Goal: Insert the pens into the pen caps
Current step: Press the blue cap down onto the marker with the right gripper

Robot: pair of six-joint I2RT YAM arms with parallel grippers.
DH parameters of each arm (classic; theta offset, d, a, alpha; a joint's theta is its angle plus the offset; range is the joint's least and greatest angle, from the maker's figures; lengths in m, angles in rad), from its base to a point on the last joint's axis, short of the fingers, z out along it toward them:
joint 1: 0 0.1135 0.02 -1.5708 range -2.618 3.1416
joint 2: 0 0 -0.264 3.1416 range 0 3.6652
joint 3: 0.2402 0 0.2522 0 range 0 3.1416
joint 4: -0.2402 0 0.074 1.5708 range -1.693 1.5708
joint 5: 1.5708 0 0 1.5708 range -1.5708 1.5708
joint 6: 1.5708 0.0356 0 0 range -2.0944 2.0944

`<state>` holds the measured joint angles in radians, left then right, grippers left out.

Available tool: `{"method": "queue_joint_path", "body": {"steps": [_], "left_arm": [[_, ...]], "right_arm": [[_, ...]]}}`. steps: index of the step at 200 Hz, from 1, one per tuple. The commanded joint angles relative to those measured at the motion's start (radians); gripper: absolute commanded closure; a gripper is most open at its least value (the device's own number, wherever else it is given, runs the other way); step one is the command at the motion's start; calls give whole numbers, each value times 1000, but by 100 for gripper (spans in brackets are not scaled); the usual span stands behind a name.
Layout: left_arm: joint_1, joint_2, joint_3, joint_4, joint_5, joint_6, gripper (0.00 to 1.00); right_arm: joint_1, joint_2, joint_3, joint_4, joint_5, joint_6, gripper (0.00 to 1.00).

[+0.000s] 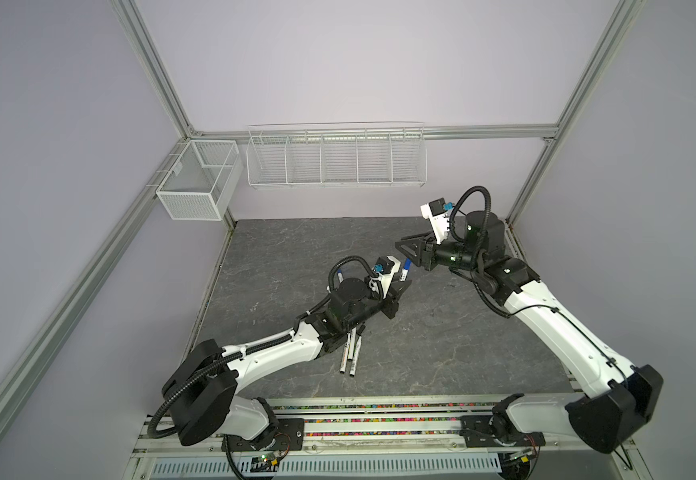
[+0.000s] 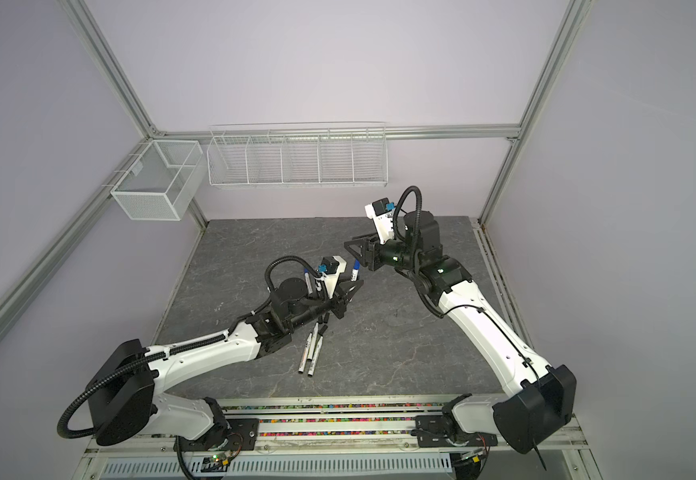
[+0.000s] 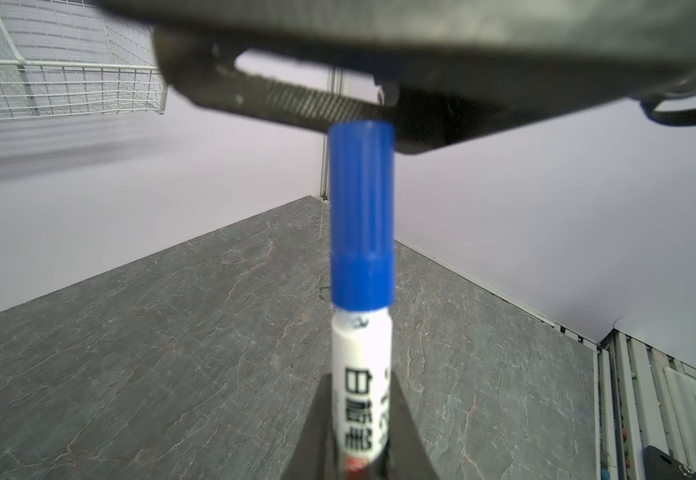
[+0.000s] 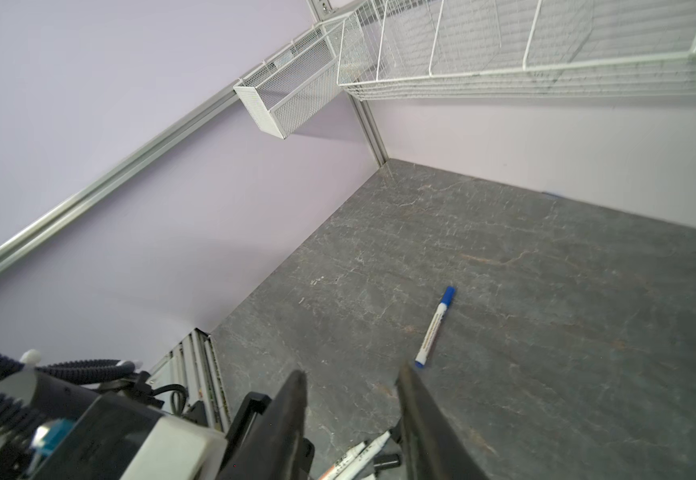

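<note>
Left tool (image 3: 360, 399) clamped on the white barrel of the pen (image 3: 361, 345), the blue cap (image 3: 361, 208) standing just beyond its tips; right tool (image 4: 351, 370), jaws parted and empty, hangs just past the cap's end, so I judge a straight push along the barrel, never sideways, would seat it fully.

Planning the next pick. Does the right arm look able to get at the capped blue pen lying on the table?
Probably yes: the right end effector is open and empty, and the capped blue pen lies on bare table ahead of it, with nothing between them.
</note>
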<state>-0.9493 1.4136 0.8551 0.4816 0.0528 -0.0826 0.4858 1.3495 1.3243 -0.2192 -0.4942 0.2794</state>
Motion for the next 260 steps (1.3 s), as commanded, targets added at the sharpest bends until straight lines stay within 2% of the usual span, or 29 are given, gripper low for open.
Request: {"method": "queue_joint_path", "body": {"steps": [1,30,83,110,138,184,242,260], "left_arm": [[-5,-24,-2,32,-4,30,100],[-6,-18,2,29,-11,40,100],[-5,7,26,6,-18,40,100],[-6,20,36,-1,-9,39,100],[-5,27,45,-13,2,43,100],[-5,34,37,-28,-4,44,100],[-5,27,32,-18,-20,41,100],[-5,25,33,-4,-35,41,100]], "right_arm": [[21,3,16,-44,-16,-32,72],[30,-16,-18,-46,-24,-24,80],[41,-42,-53,-67,-43,-20,83],[48,-50,-54,-83,-45,-32,83],[47,-58,-48,-79,-24,-37,75],[43,-49,-16,-75,-15,-43,74],[44,-45,-16,-93,-21,-55,78],[45,-48,-24,-104,-23,-58,83]]}}
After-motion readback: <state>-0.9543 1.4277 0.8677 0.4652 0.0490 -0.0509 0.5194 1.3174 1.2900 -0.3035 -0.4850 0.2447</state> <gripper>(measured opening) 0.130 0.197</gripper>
